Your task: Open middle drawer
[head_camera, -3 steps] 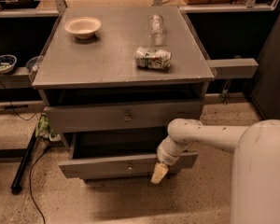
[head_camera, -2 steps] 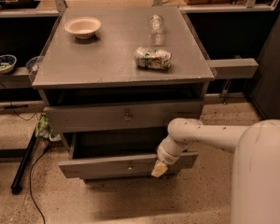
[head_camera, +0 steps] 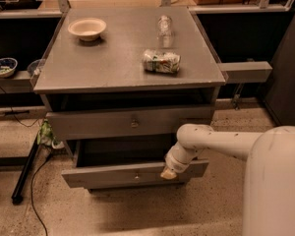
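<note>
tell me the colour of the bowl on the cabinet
Cream bowl, camera view; the gripper is at the front of the open middle drawer.

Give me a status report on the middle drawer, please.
End effector at middle drawer front, right of its knob. Drawer partly open, dark interior showing. Black pole lying left, apart from it.

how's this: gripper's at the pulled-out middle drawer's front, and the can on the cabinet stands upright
Not quite: the camera view shows the can lying on its side on the cabinet. The gripper is at the front of the pulled-out middle drawer.
</note>
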You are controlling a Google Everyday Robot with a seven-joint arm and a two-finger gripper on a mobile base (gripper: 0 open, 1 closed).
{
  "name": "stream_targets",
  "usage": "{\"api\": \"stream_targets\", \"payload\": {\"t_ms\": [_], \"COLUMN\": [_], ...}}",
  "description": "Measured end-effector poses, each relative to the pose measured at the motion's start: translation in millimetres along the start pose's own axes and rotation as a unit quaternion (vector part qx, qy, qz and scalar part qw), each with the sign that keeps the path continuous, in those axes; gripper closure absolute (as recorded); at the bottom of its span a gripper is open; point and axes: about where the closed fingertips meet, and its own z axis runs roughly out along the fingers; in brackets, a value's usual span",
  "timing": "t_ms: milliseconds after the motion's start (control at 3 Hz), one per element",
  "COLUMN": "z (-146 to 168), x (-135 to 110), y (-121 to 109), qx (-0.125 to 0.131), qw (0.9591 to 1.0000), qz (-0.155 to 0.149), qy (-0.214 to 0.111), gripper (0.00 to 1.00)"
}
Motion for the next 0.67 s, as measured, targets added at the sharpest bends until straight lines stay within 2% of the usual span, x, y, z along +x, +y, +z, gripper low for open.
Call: {"api": "stream_targets", "payload": {"t_ms": [667], "z": [-4.9], "x": [1.0], "y": [-9.6], "qx": [0.0], "qw": [1.0], "qz": [0.0], "qy": [0.0], "gripper": [1.0]}}
